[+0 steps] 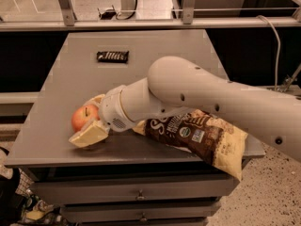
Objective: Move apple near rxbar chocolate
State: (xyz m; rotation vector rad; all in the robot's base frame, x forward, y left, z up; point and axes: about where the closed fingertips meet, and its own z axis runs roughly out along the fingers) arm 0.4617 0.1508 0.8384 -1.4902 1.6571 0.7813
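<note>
The orange-red apple (83, 117) sits on the grey table (66, 79) near its front left. My gripper (81, 121) reaches in from the right and is closed around the apple. One pale finger (89, 134) lies against the apple's near side and the other (95, 99) shows behind it. The apple still rests on the table. The rxbar chocolate (113, 56), a small black bar with pale lettering, lies flat farther back on the table, well apart from the apple.
A large brown-and-yellow chip bag (200, 138) lies at the table's front right, partly under my arm (197, 95) and overhanging the front edge. Drawers are below the table. A metal rail runs behind the table.
</note>
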